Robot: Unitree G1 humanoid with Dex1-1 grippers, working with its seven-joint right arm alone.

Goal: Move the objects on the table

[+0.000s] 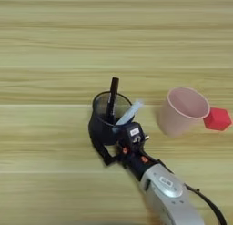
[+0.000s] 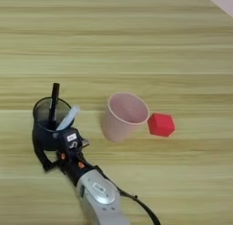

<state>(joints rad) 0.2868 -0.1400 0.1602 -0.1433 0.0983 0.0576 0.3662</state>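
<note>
Leftmost on the desk stands the pen cup, dark and see-through, upright, with a black marker standing in it and a white marker leaning toward its right rim. It looks like thin rigid plastic, light but top-heavy with the markers loose inside, so it would likely tip or rattle if jerked; the wall low down seems the safest place to take hold. The end effector is at exactly that spot: one black finger curves round the cup's left outer wall and the other part sits against the near right side, so it appears to be clasping the cup, though how firmly cannot be judged. The silver forearm runs off to the lower right.

Just right of the pen cup, clearly apart from it, is the pink cup, upright with its mouth facing up. It seems very light and somewhat flexible, easily squashed by a hard pinch; the rim or mid-wall would suit. Touching or nearly touching its right side lies the red block, small, stiff and faceted, probably simple to pinch across flat faces.
</note>
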